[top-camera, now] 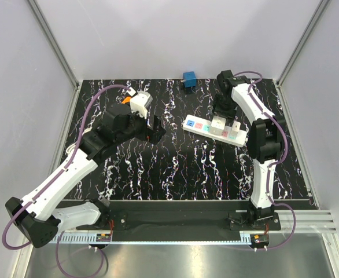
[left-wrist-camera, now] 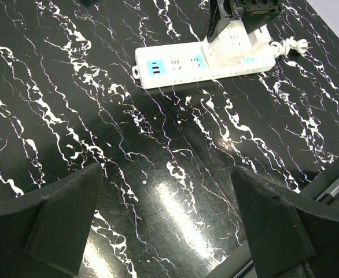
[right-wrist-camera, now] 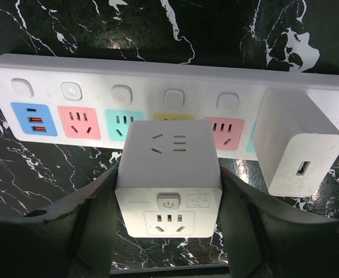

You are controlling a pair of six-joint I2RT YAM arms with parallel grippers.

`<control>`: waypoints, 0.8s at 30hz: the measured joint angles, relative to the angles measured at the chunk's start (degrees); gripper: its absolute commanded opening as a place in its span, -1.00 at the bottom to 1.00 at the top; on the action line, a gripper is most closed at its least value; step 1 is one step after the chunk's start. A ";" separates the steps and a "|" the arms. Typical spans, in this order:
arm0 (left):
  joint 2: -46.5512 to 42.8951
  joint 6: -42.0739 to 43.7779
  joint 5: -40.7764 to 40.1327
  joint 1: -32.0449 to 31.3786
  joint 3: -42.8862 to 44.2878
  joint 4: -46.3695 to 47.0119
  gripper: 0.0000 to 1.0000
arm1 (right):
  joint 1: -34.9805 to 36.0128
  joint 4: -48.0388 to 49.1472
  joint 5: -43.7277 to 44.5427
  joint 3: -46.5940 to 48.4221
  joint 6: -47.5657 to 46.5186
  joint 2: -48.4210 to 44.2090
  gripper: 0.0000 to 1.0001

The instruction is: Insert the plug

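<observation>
Black marbled worktop (top-camera: pixel 175 174), I see the power strip (top-camera: pixel 199 124) at 1 o'clock, my right end effector (right-wrist-camera: pixel 168 214) clamped on the white cube plug (right-wrist-camera: pixel 168 153) over its yellow socket (right-wrist-camera: pixel 173 116), my left end effector (left-wrist-camera: pixel 169 223) wide open, empty, at 10 o'clock.

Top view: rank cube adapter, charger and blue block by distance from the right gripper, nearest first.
1. Cube adapter: held between the right gripper's fingers, at the middle of the strip.
2. Charger: plugged in near the strip's right end, beside the cube.
3. Blue block: far back, to the gripper's left.
</observation>
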 measured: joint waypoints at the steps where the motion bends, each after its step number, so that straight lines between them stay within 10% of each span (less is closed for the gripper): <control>1: 0.00 0.00 0.00 0.00 0.00 0.02 0.98 | -0.04 0.07 0.00 0.00 0.00 0.00 -1.00; 24: 0.00 0.00 -0.02 0.00 0.00 0.00 0.98 | -0.15 5.03 1.09 -5.49 2.75 -1.64 -1.00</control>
